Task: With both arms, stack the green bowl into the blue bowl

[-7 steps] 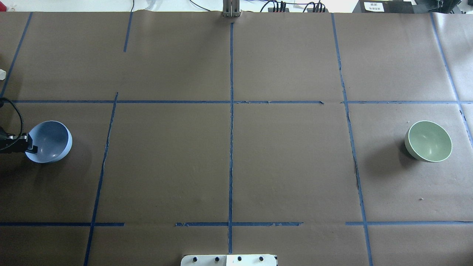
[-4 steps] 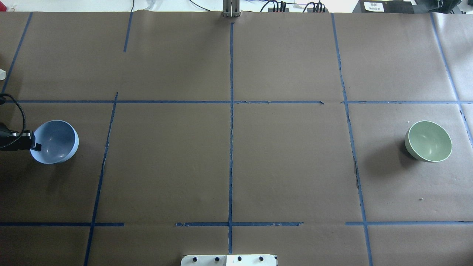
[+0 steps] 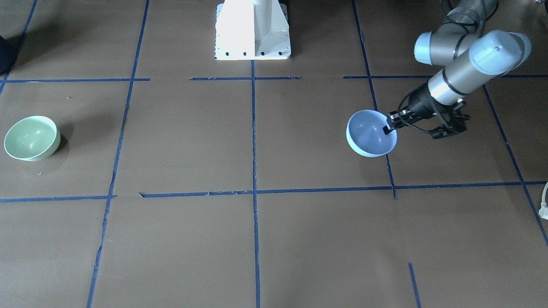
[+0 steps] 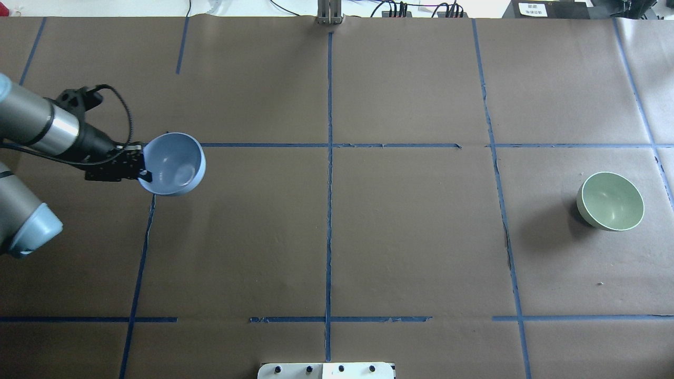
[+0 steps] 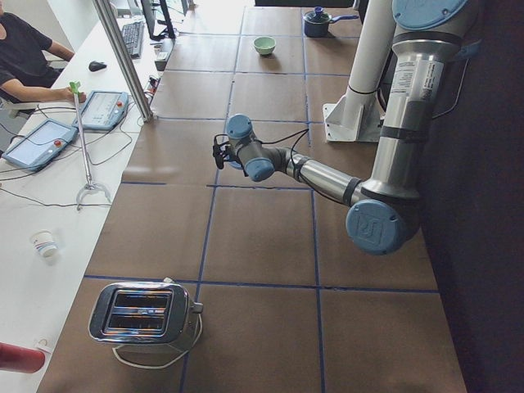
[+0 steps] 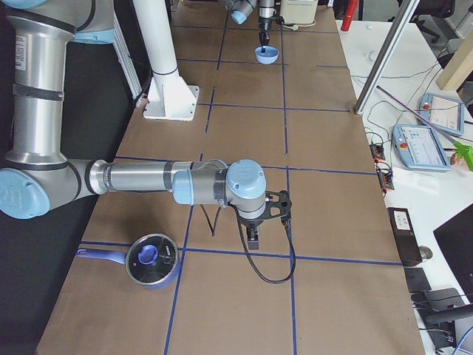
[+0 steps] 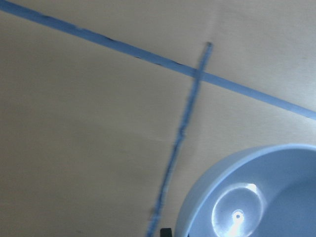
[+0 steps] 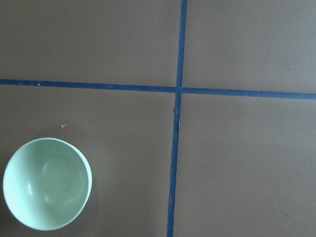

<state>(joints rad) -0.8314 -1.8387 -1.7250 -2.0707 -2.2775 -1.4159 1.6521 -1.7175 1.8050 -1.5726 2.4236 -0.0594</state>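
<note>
Early stage: left gripper (image 4: pixel 138 167) clamped on blue bowl (image 4: pixel 176 163) rim, bowl apparently lifted. Green bowl (image 4: pixel 611 201) untouched on table (image 4: pixel 368 237), stacking not done. Right gripper (image 6: pixel 253 235) holding nothing; open or closed: cannot tell.

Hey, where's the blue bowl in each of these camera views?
Front: blue bowl right of centre.
Overhead: upper left.
Left side: cannot make it out.
Right side: top centre.
Left wrist: bottom right.
Right wrist: not there.
Shared landmark: left gripper pinching its rim.
</note>
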